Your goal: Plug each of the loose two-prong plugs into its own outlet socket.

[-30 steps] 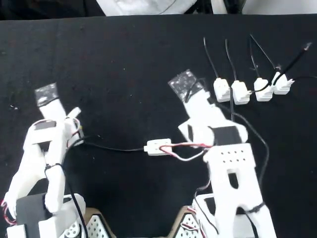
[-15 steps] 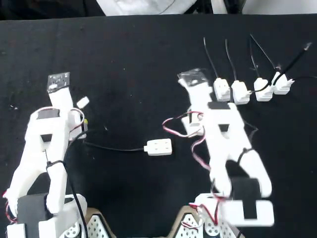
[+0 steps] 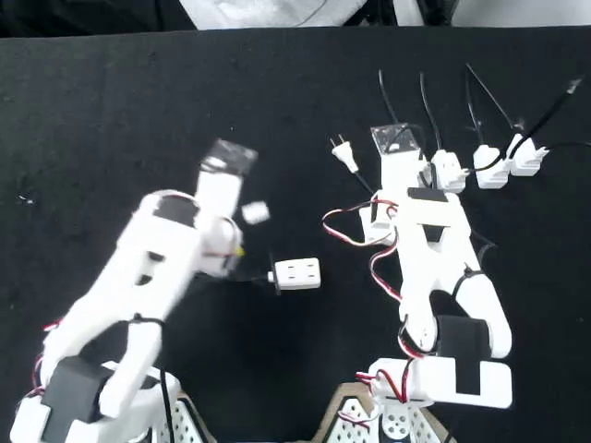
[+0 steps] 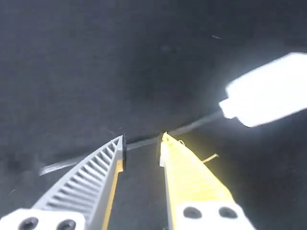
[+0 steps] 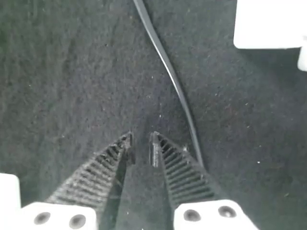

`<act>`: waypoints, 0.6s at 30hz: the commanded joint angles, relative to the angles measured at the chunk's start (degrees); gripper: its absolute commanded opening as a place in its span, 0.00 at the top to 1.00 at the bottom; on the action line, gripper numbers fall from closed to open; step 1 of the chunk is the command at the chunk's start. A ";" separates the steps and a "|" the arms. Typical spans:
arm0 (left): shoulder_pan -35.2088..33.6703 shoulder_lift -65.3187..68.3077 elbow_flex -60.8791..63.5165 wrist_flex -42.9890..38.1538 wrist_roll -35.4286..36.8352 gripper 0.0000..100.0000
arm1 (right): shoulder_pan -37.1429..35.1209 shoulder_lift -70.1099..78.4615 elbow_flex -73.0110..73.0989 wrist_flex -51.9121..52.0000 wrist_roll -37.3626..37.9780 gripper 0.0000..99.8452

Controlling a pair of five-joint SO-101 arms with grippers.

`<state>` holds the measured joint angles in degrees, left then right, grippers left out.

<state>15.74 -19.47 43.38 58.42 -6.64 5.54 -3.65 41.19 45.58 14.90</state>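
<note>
A: Report the state of the left gripper (image 4: 141, 144).

B: Its fingers stand slightly apart with nothing between them. In the left wrist view a thin black cord (image 4: 192, 128) crosses the bench just beyond the fingertips. That cord runs to the white outlet socket (image 4: 268, 96), which lies off to one side of the gripper.

A: Where is the outlet socket on the bench (image 3: 111, 111)?

B: Seen from above, it lies flat near the middle, between the two arms. The left arm's wrist is just beside it on the cord side.

A: And the right gripper (image 5: 141, 141)?

B: It has a narrow gap between the fingertips and holds nothing. In the right wrist view the tips are over bare bench. A second black lead (image 5: 168, 76) passes close by one finger, and a white block (image 5: 268, 21) is beyond it.

A: Locate the loose two-prong plug (image 3: 343, 153).

B: It lies on the bench near the right gripper, on the side facing the left arm, apart from it and with its prongs pointing away from the arms. It is well apart from the outlet socket.

A: What else is there?

B: A row of white corded blocks (image 3: 490, 168) sits at the far right, and the nearest one is just beside the right gripper.
</note>
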 commanded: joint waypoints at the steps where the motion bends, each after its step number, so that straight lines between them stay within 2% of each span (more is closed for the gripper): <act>1: 4.97 -0.26 3.82 -7.65 0.09 0.86 | 1.14 -0.22 -0.75 -0.88 -0.53 0.93; 7: 5.85 -0.26 10.77 -18.99 12.13 0.86 | 1.23 -0.13 -0.66 -0.70 -0.35 0.93; 12: 5.41 -0.26 14.02 -23.03 13.54 0.78 | 1.23 -0.13 -0.66 -0.62 -0.26 0.93; 18: 3.38 -1.05 13.32 -22.68 13.54 0.81 | 1.23 -0.13 -0.66 -0.62 -0.18 0.93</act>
<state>20.48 -19.47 57.45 36.26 6.29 5.54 -3.65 41.19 45.58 14.90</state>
